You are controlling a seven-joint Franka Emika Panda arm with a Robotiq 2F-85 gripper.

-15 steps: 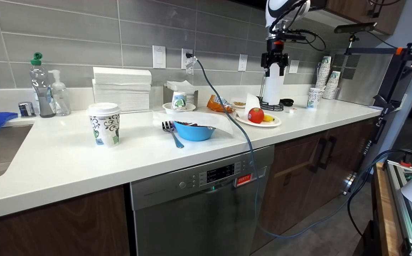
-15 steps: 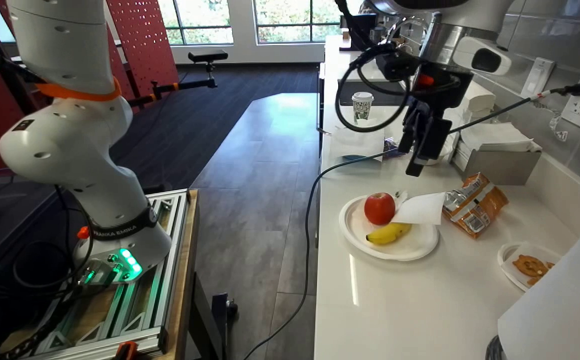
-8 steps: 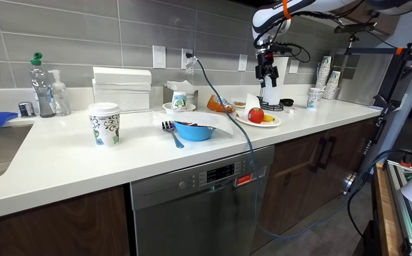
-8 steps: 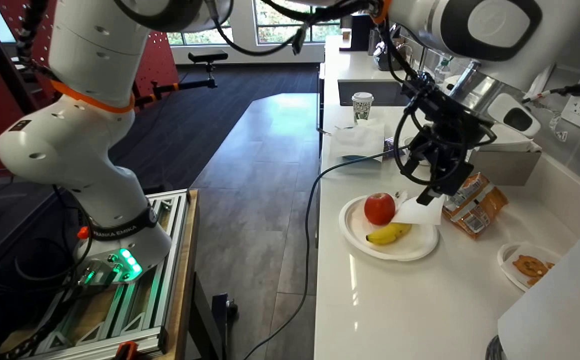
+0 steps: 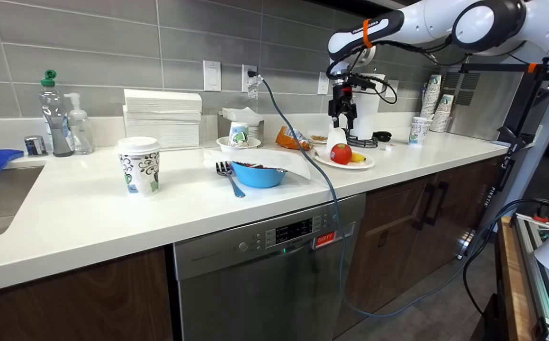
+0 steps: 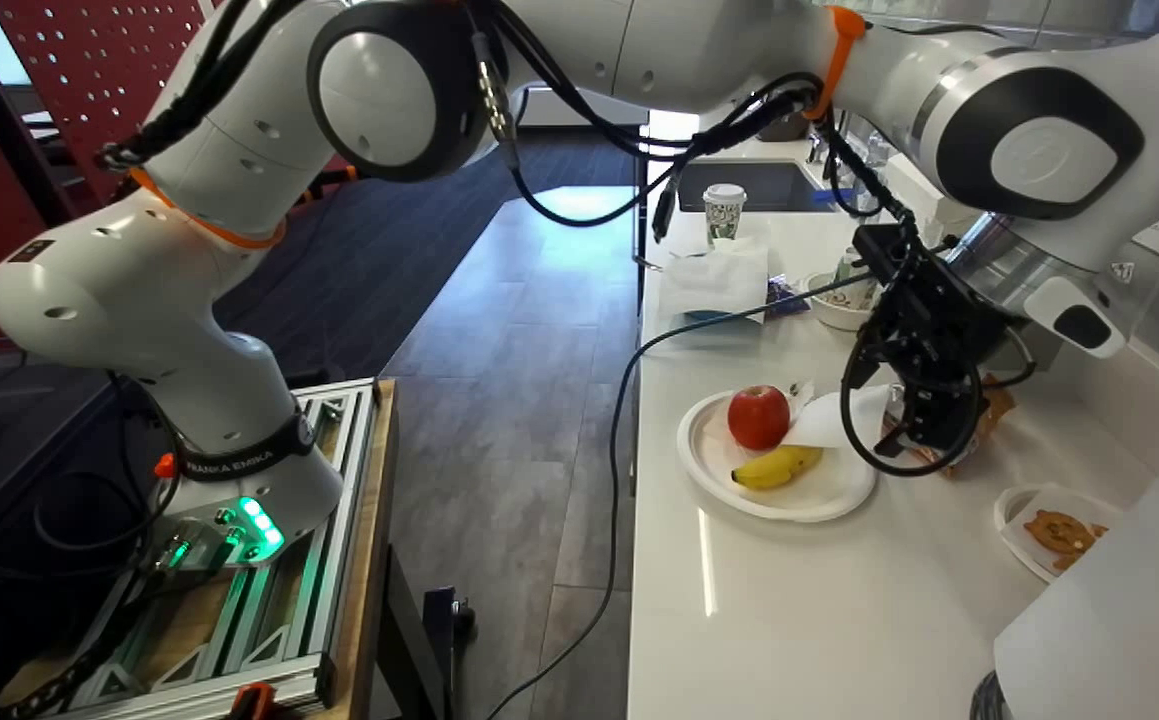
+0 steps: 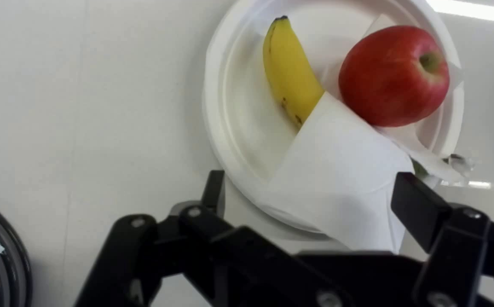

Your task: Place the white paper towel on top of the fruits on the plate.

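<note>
Gripper [image 7: 308, 187]: fingers [image 7: 419, 209] spread wide, the white paper towel [image 7: 336, 183] visible in the gap between them. Taking the plate [image 7: 215, 98] in the wrist view as a dial, one finger shows near eight o'clock, the other between four and five. Whether a fingertip touches the towel, I cannot tell.
White paper towel: on the plate at six o'clock by that dial, reaching from near the centre out past the rim; a corner covers one end of the banana [image 7: 291, 72]. In an exterior view the towel [image 5: 335, 138] stands up behind the apple [image 7: 394, 76].
Apple: red, at two o'clock, just beside the towel's edge.
Banana: between ten and eleven o'clock, dark tip toward eleven.
Plate: round, white, on the pale counter [image 6: 769, 620].
Orange packet [image 5: 289, 139]: at ten o'clock from the plate in an exterior view.
Brown biscuits [image 6: 1057, 532]: on a small white dish [image 6: 1019, 562], between three and four o'clock from the plate in an exterior view.
Paper roll [image 5: 364, 123]: upright on a dark wire holder [image 5: 363, 142], at one o'clock from the plate in an exterior view.
Blue bowl [image 5: 257, 177]: at nine o'clock from the plate in an exterior view, well apart, a fork [image 5: 234, 184] just beside it.
Lidded cup [image 5: 139, 166]: nine o'clock again, farther out than the fork.
</note>
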